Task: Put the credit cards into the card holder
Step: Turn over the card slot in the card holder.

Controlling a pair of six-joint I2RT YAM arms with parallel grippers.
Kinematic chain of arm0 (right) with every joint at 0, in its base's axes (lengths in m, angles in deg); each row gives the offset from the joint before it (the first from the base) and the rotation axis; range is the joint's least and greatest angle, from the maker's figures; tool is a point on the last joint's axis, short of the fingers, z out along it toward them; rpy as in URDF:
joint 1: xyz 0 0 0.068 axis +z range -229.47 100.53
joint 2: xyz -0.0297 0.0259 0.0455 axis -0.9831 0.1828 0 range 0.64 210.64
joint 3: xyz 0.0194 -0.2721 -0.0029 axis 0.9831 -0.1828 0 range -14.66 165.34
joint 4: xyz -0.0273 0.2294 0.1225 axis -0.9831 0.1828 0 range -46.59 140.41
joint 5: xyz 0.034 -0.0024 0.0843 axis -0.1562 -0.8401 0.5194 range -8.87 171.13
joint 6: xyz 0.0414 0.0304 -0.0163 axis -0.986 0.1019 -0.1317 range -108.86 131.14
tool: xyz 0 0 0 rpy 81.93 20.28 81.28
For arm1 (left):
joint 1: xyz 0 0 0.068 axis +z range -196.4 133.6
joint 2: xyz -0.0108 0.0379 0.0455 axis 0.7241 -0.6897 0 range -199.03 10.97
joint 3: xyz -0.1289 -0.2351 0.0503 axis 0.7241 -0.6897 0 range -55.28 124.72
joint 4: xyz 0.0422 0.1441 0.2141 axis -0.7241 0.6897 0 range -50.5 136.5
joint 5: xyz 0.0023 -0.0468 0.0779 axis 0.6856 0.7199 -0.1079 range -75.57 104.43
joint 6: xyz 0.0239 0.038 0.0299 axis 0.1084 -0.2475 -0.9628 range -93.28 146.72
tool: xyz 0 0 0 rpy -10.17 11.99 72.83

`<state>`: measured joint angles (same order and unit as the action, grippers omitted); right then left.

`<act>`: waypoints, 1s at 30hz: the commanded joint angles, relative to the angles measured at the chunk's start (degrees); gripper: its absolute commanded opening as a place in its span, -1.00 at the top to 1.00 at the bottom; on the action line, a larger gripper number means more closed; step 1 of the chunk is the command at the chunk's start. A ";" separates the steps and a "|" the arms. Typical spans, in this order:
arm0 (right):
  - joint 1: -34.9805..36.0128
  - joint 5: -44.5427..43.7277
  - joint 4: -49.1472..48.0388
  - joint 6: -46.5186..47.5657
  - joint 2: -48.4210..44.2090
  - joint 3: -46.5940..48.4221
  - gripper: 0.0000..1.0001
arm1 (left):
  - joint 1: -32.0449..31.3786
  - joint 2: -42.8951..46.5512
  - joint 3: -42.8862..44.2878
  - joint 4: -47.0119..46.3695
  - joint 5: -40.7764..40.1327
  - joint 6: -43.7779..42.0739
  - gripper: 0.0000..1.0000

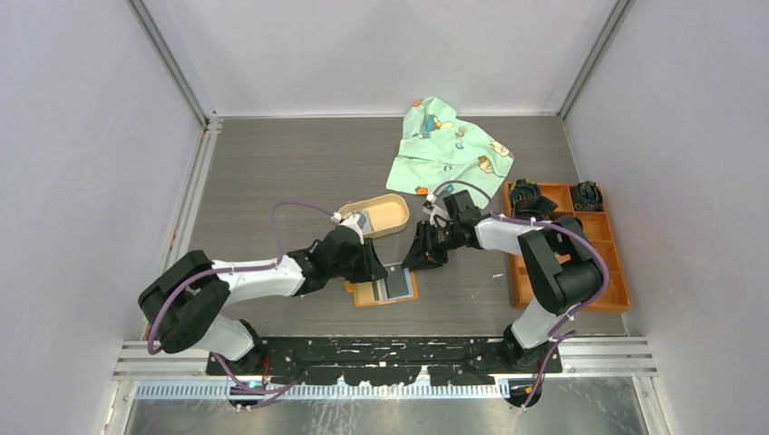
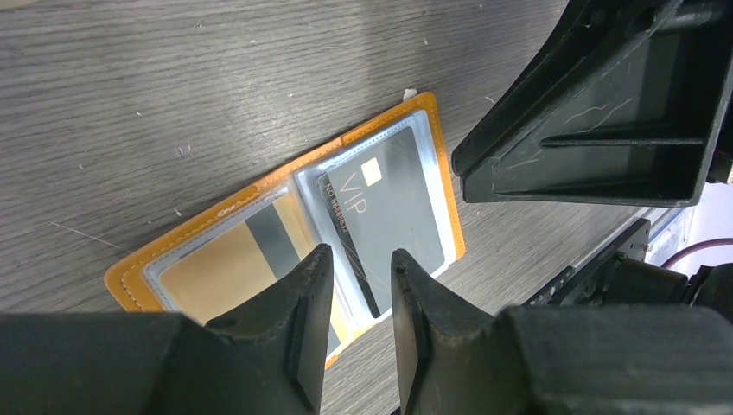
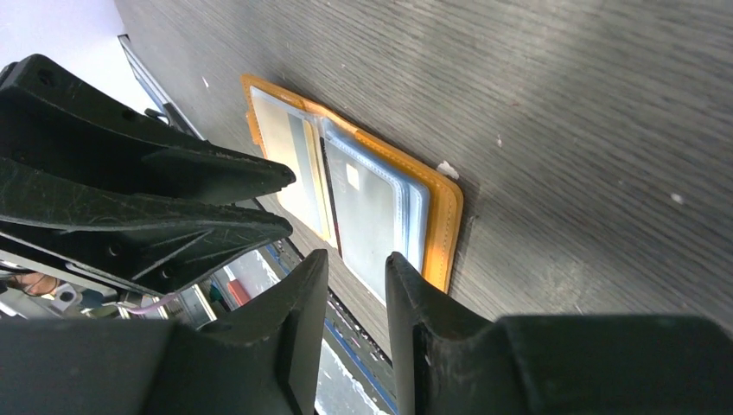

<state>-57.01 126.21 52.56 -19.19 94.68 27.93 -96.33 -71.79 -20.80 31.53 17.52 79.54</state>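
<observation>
Currently: card holder point(image 1: 385, 290) open flat on table point(image 1: 272, 181), between both arms. Inside clear sleeves: dark VIP card point(image 2: 389, 207) on one page, gold card point(image 2: 229, 264) with dark stripe on other. Over holder: left gripper point(image 2: 359, 259), fingers narrowly apart, nothing clamped; right gripper point(image 3: 356, 264), same state.

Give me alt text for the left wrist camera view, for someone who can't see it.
An open orange card holder lies flat on a grey wood-grain table, its clear sleeves showing a dark VIP card and a gold card with a dark stripe. The left claw, fingers slightly apart, fills the foreground.
</observation>
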 commanded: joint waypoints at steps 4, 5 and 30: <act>1.03 1.66 0.33 0.71 0.86 2.44 0.33 | -1.14 -2.34 2.26 -4.25 0.87 1.46 0.36; 1.15 1.64 0.34 0.77 1.00 2.42 0.35 | -1.33 -2.86 2.34 -4.47 0.87 1.61 0.36; 2.50 3.17 2.23 2.15 5.63 3.86 0.41 | -2.19 -6.67 1.58 -4.99 -0.25 3.34 0.62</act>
<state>-54.89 127.26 55.05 -17.46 100.07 29.92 -98.19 -77.23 -20.39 29.35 17.45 82.38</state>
